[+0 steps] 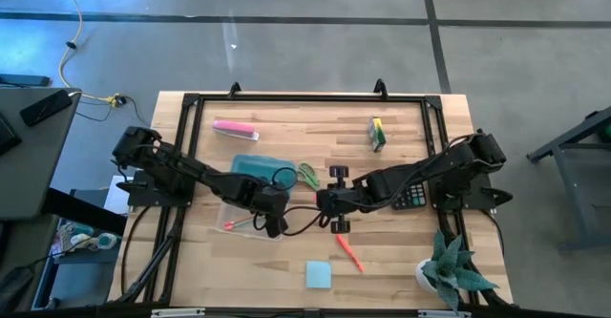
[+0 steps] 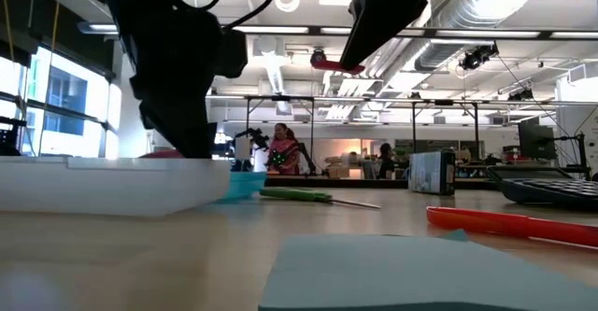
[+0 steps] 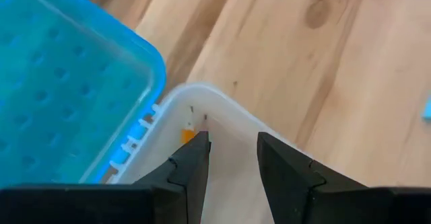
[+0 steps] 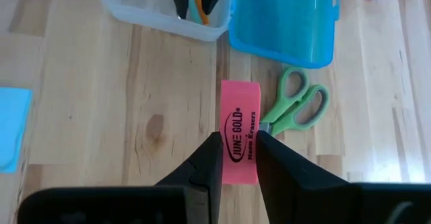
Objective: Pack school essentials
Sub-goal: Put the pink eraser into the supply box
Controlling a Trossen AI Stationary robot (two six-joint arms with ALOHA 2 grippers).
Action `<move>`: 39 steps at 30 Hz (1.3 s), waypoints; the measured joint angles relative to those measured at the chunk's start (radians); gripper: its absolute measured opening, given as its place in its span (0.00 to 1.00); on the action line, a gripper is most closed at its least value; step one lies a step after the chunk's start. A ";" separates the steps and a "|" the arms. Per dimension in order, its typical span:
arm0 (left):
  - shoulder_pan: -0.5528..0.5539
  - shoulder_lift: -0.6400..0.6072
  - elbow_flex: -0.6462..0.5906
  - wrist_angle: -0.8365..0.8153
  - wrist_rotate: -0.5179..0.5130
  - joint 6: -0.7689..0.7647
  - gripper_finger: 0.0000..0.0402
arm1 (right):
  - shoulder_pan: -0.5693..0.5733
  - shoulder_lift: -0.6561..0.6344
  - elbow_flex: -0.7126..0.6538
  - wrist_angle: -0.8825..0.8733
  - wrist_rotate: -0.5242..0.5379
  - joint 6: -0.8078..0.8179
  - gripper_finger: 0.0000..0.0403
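At table centre, right gripper point(image 4: 234, 150) is holding a pink eraser point(image 4: 240, 126) clamped between its fingers, lifted off the wood. Left gripper point(image 3: 232, 157) is sitting in the clear case point(image 1: 250, 215), fingers slightly apart, empty. Next, I'd judge: carry eraser toward 9 o'clock, drop into case. Scissors point(image 1: 307, 174) lying at 12 of the eraser.

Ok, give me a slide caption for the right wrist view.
Right gripper holds a pink eraser above green-handled scissors, near the open blue pencil case.
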 joint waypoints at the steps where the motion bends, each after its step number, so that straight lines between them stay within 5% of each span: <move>1: 0.000 0.000 0.008 -0.026 0.004 0.002 0.29 | 0.000 0.000 0.000 0.000 0.000 0.001 0.17; 12: -0.054 -0.093 0.098 -0.306 -0.125 0.096 0.29 | 0.000 0.000 -0.029 0.141 -0.083 0.023 0.17; 18: -0.118 -0.229 0.068 -0.467 -0.255 -0.001 0.29 | 0.000 0.000 -0.116 0.352 -0.117 0.050 0.17; 23: -0.167 -0.329 -0.047 -0.408 -0.364 -0.118 0.29 | 0.000 0.018 -0.170 0.529 -0.128 0.081 0.17; 29: -0.188 -0.413 -0.206 -0.286 -0.369 -0.225 0.29 | -0.002 0.107 -0.167 0.712 -0.132 0.080 0.17; 39: -0.217 -0.516 -0.244 -0.447 -0.319 -0.327 0.29 | -0.036 0.238 -0.166 0.996 -0.116 0.072 0.17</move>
